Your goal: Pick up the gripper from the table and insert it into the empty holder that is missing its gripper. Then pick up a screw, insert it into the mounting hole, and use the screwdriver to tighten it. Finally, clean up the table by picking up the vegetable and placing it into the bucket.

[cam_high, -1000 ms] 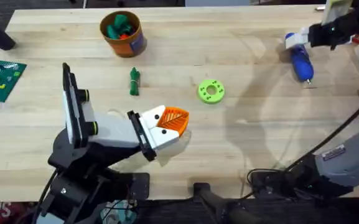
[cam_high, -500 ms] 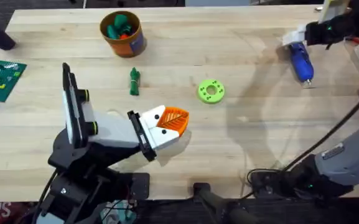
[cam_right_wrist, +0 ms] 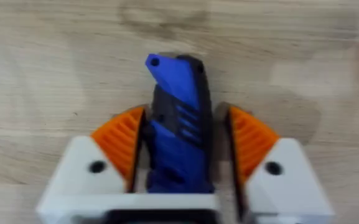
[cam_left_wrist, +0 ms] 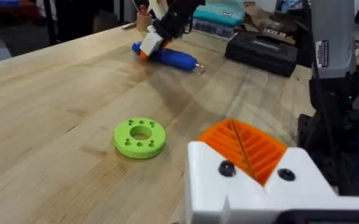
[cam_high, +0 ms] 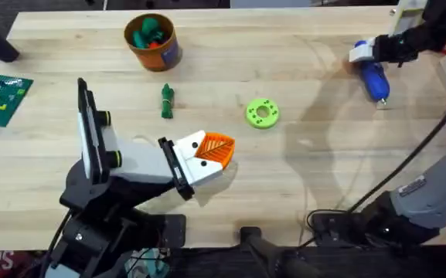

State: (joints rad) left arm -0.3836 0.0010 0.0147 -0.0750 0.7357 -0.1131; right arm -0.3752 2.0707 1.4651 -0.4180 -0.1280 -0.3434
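The blue screwdriver (cam_high: 376,79) lies at the table's far right. My right gripper (cam_high: 364,54) sits at its far end, open, with an orange pad on each side of the handle (cam_right_wrist: 179,93) and a thin gap at one pad. My left gripper (cam_high: 219,148) hovers near the table's middle, shut on nothing, its orange pads together (cam_left_wrist: 244,146). The dark-green vegetable (cam_high: 167,101) lies on the wood to the left of the middle. The orange-brown bucket (cam_high: 163,51) stands behind it with green toys inside. The loose gripper, its holder and the screws are out of view.
A lime-green disc with holes (cam_high: 262,113) lies just beyond my left gripper. A green board (cam_high: 2,96) lies at the left edge. A dark box (cam_left_wrist: 263,53) and clutter stand off the right side. Bare wood spans the middle and front.
My right gripper has shifted slightly left and lower at the screwdriver's far end. The screwdriver has barely moved. The left arm is still.
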